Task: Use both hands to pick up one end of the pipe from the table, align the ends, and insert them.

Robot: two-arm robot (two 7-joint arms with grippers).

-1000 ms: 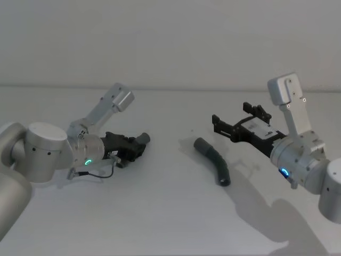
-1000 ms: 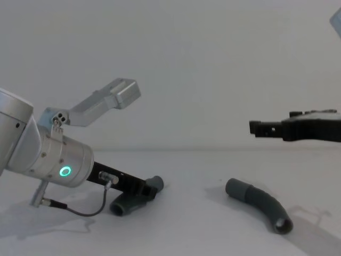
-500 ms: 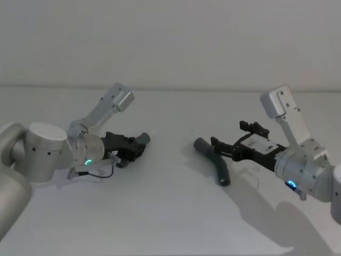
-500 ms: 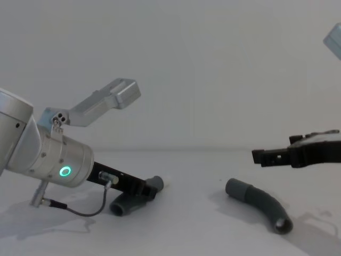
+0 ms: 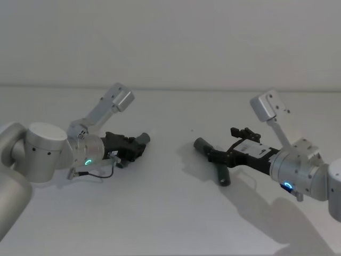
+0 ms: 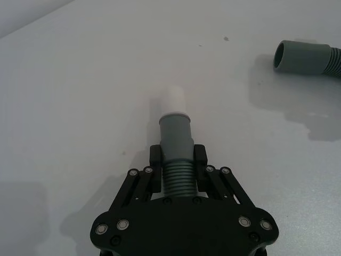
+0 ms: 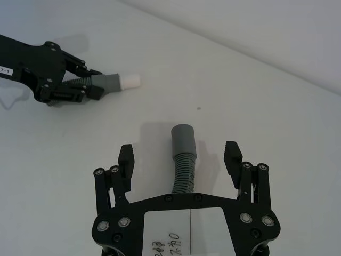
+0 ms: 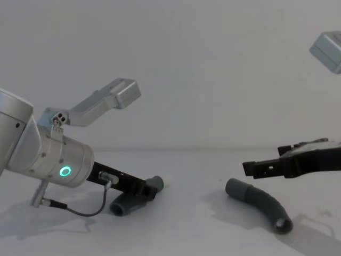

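- Against the frame from 1 s ago, the right gripper (image 7: 179, 156) has dropped from well above the table (image 5: 160, 218) and pushed forward. Its jaws stand wide apart, 1 finger on either side of the right hose piece (image 8: 262, 200).
- In the right wrist view the 2 fingers flank the ribs just behind the right cuff (image 7: 183, 137), and neither touches the hose. The chest view shows a gap between the near finger and the hose beneath it.
- The left gripper (image 6: 177, 156) has not moved in that second. Its jaws are clamped on the ribs of the left hose piece (image 6: 178, 178), directly behind the left cuff (image 6: 176, 133).
- The white tip (image 6: 173, 100) of that cuff points away from the gripper, out over the table.
- Neither hose piece has shifted. The right one lies curved on the table, right of centre, with its cuff toward the left piece and its open ribbed end toward the robot.
- The left one sits low, left of centre. In the chest view its cuff is tilted up and its open end (image 8: 120, 207) is down by the table; whether that end rests on the surface cannot be told.
- The 2 cuffs are well apart.
- The left arm, with its green ring (image 8: 65, 171), reaches in low from the left. The right arm (image 5: 298, 170) reaches in from the right.
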